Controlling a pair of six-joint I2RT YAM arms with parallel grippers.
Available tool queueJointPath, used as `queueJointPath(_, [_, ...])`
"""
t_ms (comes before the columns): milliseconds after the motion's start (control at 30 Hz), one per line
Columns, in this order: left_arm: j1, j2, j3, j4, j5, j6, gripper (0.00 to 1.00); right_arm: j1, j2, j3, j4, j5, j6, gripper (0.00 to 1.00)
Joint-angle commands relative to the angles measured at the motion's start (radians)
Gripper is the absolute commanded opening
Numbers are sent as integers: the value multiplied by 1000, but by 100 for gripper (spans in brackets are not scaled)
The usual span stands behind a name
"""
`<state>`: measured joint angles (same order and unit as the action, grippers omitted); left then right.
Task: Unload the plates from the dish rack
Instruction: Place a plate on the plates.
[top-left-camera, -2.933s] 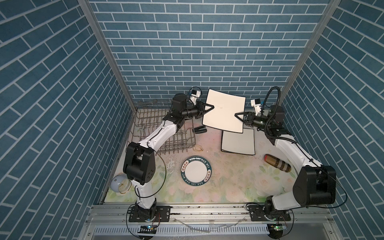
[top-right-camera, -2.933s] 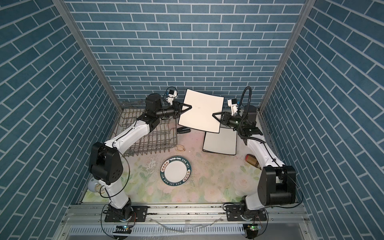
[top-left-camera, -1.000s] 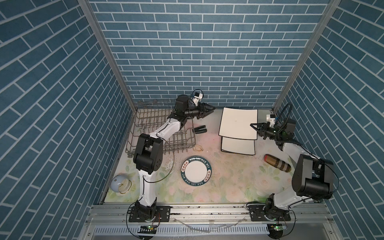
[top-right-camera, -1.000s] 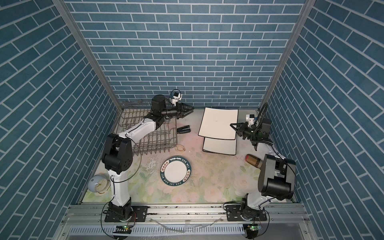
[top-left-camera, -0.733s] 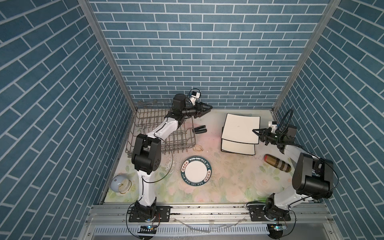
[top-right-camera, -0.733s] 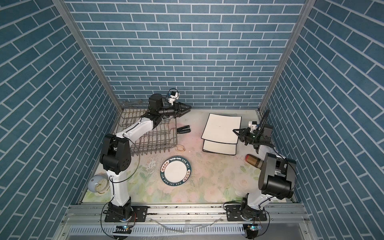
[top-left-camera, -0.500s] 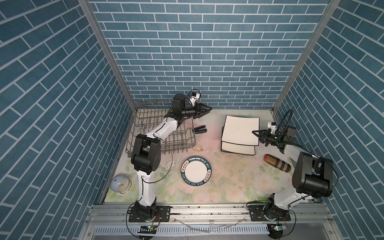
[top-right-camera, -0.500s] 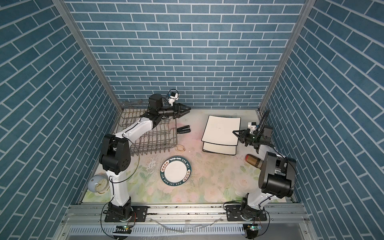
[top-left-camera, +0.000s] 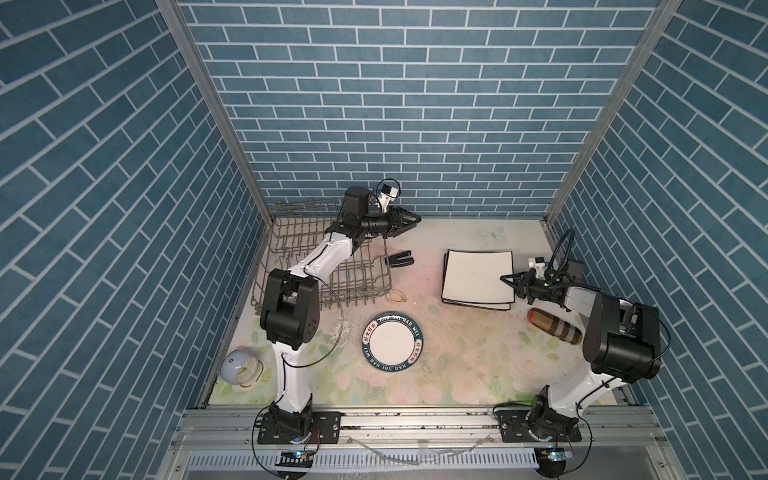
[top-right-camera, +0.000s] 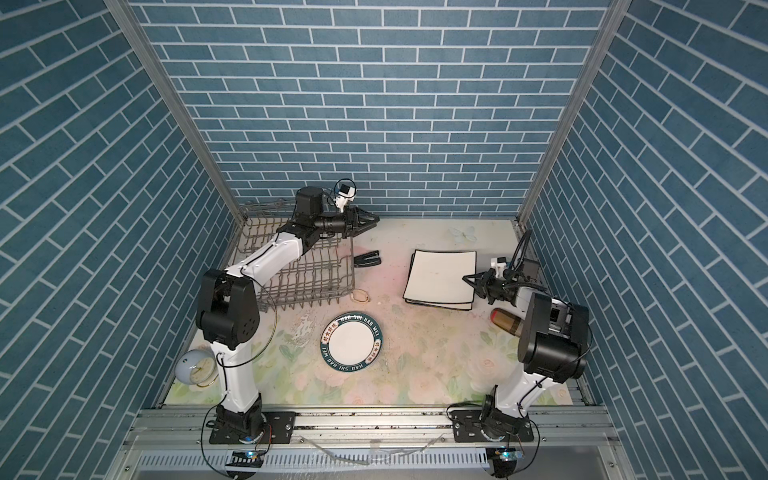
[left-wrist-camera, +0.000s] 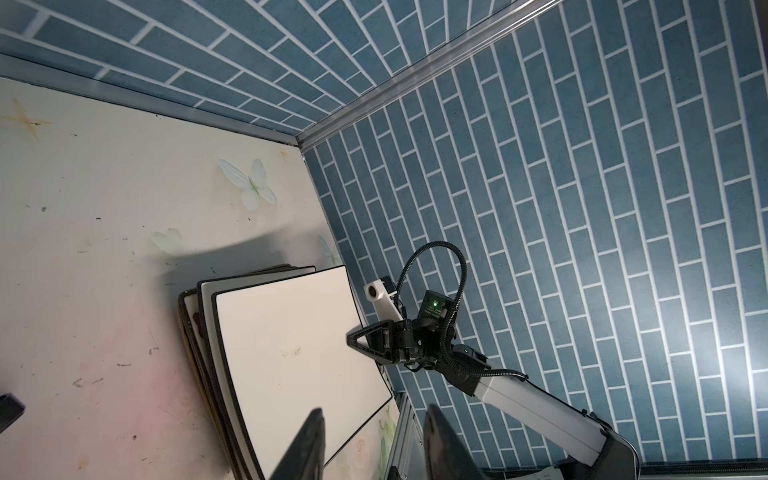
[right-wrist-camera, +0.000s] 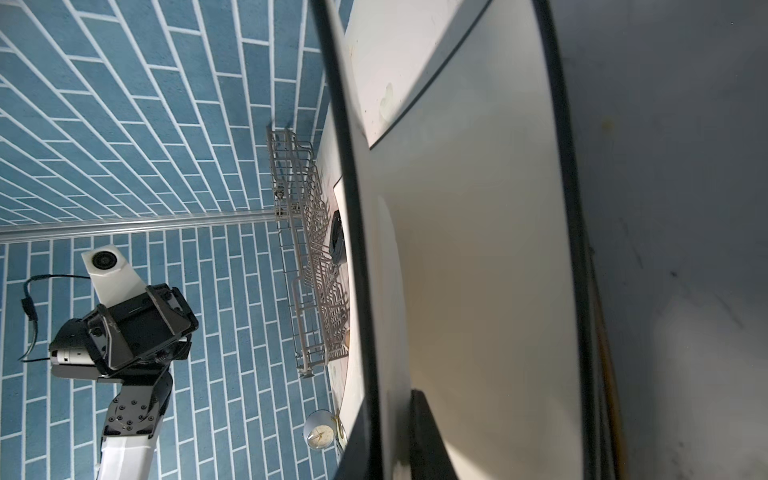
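Plate (top-left-camera: 478, 276) lowered onto stack (left-wrist-camera: 207, 303), right fingers (right-wrist-camera: 428, 440) gripping

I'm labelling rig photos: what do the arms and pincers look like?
The left arm and right arm have white tubes between black joints, with thin black cables alongside. The left pincer and right pincer are black, with triangular fingers and a small white camera each. A ribbed black hose loops over the right wrist.
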<state>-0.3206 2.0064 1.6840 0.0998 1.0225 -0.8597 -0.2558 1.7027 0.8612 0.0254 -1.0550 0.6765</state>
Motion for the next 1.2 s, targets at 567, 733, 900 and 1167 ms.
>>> queueJointPath(567, [8,-73,53,-170,-12,140,42,-8,52,151,-323,-28,-299,0])
queueJointPath(733, [9,-68,61,-178,-8,147,43,-8,46,168,-405,14,-353,0])
queueJointPath(900, [9,-63,67,-179,-2,149,43,-8,44,179,-458,44,-387,0])
queueJointPath(1167, [12,-79,53,-198,-2,175,43,-8,56,235,-586,136,-465,0])
